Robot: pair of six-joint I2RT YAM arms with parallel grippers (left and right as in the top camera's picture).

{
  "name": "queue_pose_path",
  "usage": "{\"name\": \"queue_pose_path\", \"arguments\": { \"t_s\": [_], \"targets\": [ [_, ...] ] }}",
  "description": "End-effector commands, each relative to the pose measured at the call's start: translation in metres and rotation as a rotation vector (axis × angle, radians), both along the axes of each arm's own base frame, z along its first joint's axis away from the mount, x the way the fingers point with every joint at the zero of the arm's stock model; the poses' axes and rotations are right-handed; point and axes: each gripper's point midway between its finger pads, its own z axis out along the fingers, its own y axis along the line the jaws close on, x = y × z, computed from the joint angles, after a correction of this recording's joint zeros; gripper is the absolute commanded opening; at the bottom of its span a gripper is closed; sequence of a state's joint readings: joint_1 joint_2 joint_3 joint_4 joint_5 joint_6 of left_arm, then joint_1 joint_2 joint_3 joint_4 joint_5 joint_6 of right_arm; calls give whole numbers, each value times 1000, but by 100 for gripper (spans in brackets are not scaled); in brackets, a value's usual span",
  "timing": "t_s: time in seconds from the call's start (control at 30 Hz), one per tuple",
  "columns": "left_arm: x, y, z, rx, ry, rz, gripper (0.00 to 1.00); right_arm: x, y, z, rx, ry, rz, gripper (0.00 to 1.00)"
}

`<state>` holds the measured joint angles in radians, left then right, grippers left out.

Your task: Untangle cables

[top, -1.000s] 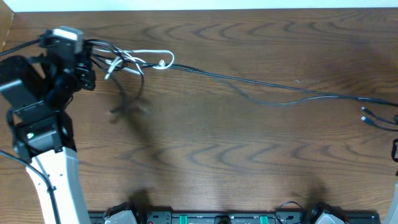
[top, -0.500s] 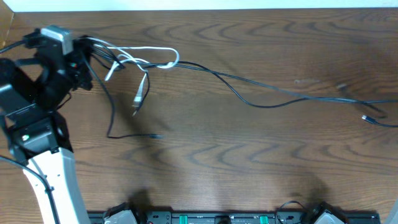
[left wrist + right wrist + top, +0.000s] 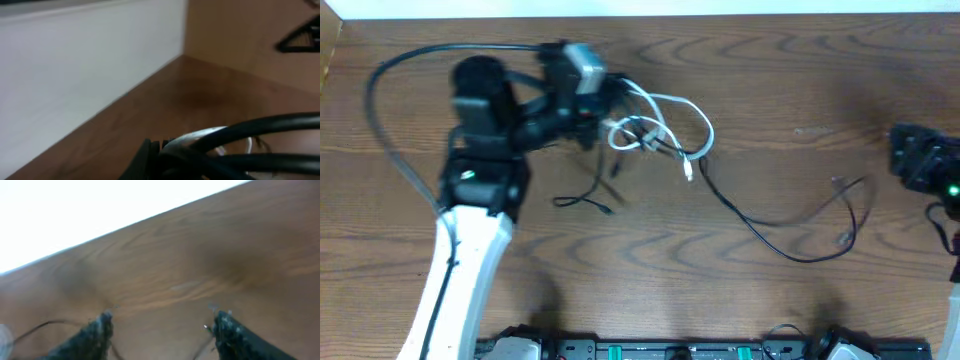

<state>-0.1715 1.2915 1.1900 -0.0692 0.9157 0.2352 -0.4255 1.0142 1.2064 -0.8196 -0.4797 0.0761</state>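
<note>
In the overhead view my left gripper [image 3: 603,124] is shut on the knot of the cables at the table's upper middle-left. The white cable [image 3: 706,126] loops out to its right and ends in a small plug. From the knot the thin black cable [image 3: 770,238] trails slack to the right in a loose curve, and another black end [image 3: 582,201] lies below the knot. The left wrist view shows black cable [image 3: 260,125] and a bit of white cable [image 3: 200,136] close to the lens. My right gripper [image 3: 902,152] [image 3: 162,326] is open at the right edge with nothing between its fingers.
The left arm's own thick black cord [image 3: 390,70] arcs over the table's left part. The wooden table [image 3: 770,60] ends at a white wall along the back. Black base units [image 3: 670,350] line the front edge.
My left arm swung right from the far left, carrying the knot. The right gripper opened and let the black cable go; the cable went from taut to slack on the table.
</note>
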Motion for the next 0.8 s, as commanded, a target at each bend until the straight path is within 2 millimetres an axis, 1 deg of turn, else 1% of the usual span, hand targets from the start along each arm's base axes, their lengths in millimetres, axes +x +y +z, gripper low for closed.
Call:
{"name": "queue_pose_path", "arguments": {
  "t_s": [0.0,0.1,0.2,0.27,0.37,0.4,0.47,0.53,0.6,0.67,0.7,0.77],
  "targets": [
    [-5,-41,-13,-2,16,-119,7,0,42,7,-45,-36,189,73],
    [-5,-64,-25,0,23,-174,7,0,70,7,-57,-40,290,73],
    [-3,-80,-37,3,34,-209,7,-2,97,4,-82,-29,365,73],
    [-1,-85,-44,6,44,-218,7,-4,110,1,-112,-20,395,74],
    [3,-87,-53,12,65,-218,8,-10,131,-2,-135,-10,458,79],
    [4,-87,-56,14,70,-217,17,-12,136,-4,-145,-6,471,79],
    [5,-87,-57,16,75,-214,64,-14,143,-7,-176,3,480,80],
    [5,-87,-59,13,93,-213,95,-16,150,-9,-209,7,493,82],
    [3,-88,-59,7,110,-221,95,-18,156,-9,-223,5,506,82],
    [-1,-89,-59,1,113,-244,94,-18,157,-10,-238,7,505,82],
    [-1,-89,-59,1,112,-242,90,-18,157,-11,-245,10,502,82],
    [4,-85,-59,5,112,-219,77,-17,154,-12,-259,17,488,81]
  ]
}}
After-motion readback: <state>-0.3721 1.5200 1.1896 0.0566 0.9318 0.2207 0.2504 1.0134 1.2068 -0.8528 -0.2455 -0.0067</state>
